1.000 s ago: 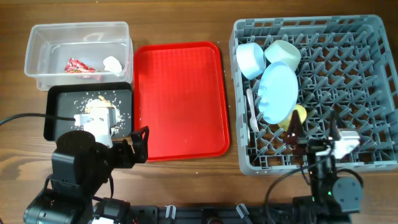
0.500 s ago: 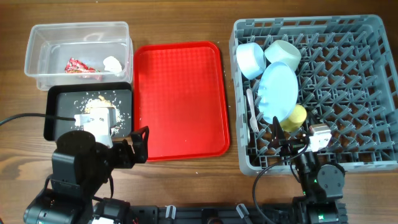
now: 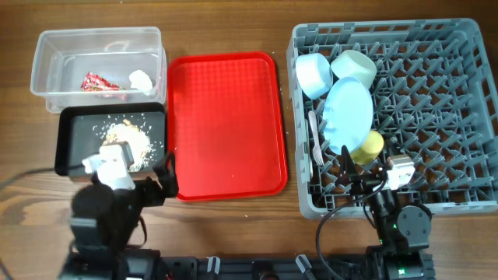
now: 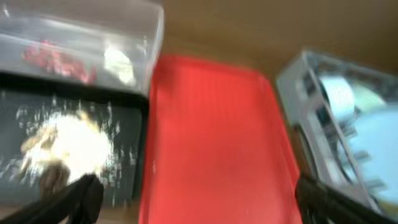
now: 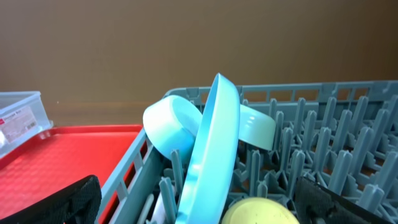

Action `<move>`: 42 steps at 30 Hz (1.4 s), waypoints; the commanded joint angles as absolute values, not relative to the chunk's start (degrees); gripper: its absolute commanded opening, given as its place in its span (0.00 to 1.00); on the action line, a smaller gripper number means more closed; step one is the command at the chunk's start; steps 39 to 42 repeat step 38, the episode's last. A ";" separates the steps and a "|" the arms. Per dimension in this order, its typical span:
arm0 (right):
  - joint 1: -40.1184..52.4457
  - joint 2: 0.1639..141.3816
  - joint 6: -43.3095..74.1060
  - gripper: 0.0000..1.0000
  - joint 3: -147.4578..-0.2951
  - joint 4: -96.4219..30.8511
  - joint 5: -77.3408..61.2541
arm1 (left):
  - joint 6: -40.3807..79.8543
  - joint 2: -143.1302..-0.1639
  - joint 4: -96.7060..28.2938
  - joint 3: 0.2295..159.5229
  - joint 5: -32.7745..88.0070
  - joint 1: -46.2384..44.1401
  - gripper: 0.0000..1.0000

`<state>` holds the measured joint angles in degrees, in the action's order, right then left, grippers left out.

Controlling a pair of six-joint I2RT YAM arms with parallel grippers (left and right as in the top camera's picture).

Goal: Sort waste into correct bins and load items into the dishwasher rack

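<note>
The grey dishwasher rack (image 3: 459, 117) holds the pale blue plate (image 3: 348, 115) on edge, the blue bowl (image 3: 313, 74), the green bowl (image 3: 355, 66), the yellow cup (image 3: 367, 146) and white cutlery (image 3: 315, 140). The clear tub (image 3: 47, 93) holds the red wrapper (image 3: 97, 82) and the white tissue (image 3: 141, 79). The black tray (image 3: 66, 140) holds food scraps (image 3: 128, 134). My left gripper (image 3: 159, 180) is open and empty near the red tray's front left corner (image 4: 199, 208). My right gripper (image 3: 359, 175) is open and empty at the rack's front, just in front of the cup (image 5: 261, 211) and plate (image 5: 214, 137).
The flat red serving tray (image 3: 226, 124) lies bare between the bins and the rack. The rack's right half is bare pegs. Wooden table shows at the back and along the front edge.
My left arm has pulled back toward the front edge, uncovering the food scraps on the black tray. My right gripper shifted left a second ago and has held still since.
</note>
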<state>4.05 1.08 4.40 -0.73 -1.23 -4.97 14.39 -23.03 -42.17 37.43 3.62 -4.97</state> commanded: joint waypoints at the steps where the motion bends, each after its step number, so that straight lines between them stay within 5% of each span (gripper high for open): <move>1: 3.77 0.54 3.60 1.00 -0.99 -1.10 -5.91 | 13.89 -12.64 -29.23 21.37 5.98 -2.11 1.00; 7: 3.77 0.54 3.57 1.00 -0.99 -1.10 -5.91 | 13.69 -0.14 -5.10 3.25 4.10 1.08 1.00; 42: 3.77 0.54 3.57 1.00 -0.99 -1.10 -5.91 | 13.72 -0.16 -4.69 0.60 3.53 0.12 1.00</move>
